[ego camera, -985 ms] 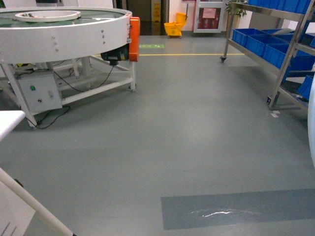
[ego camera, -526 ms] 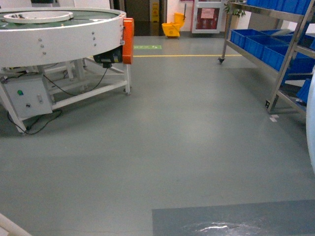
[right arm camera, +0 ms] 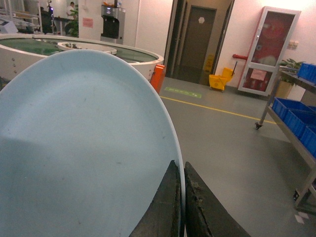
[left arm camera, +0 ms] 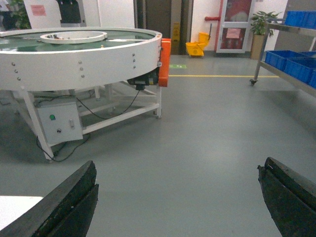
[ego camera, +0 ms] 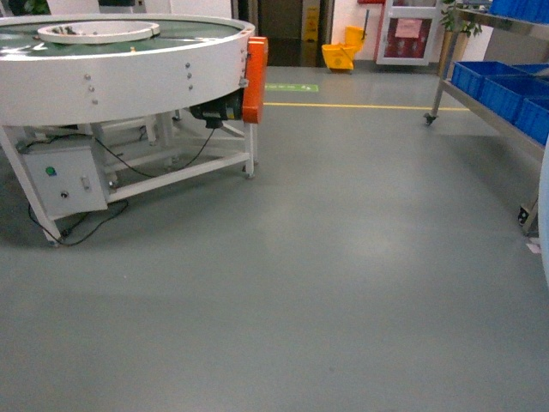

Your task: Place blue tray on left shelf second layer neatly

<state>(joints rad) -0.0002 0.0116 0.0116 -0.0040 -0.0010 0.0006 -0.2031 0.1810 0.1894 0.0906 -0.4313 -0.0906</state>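
The blue tray (right arm camera: 84, 148), pale and round, fills the left of the right wrist view, held on edge. My right gripper (right arm camera: 182, 197) is shut on its rim, one finger on each side. In the head view only a pale sliver of the tray (ego camera: 546, 223) shows at the right edge. My left gripper (left arm camera: 177, 197) is open above the bare floor with nothing between its fingers. A steel rack (ego camera: 480, 107) with dark-blue bins (ego camera: 502, 86) stands far right. I cannot tell whether it is the left shelf or which tier is the second layer.
A large white round conveyor table (ego camera: 129, 69) on a frame stands at the left, with a grey control box (ego camera: 64, 176) and loose cables (ego camera: 94, 223) beneath. A yellow mop bucket (ego camera: 341, 56) sits by the far doors. Grey floor lies between the table and the rack.
The head view has swung: the round table has shifted right and looms larger, the rack has slid toward the right edge, and the dark floor patch has left the view.
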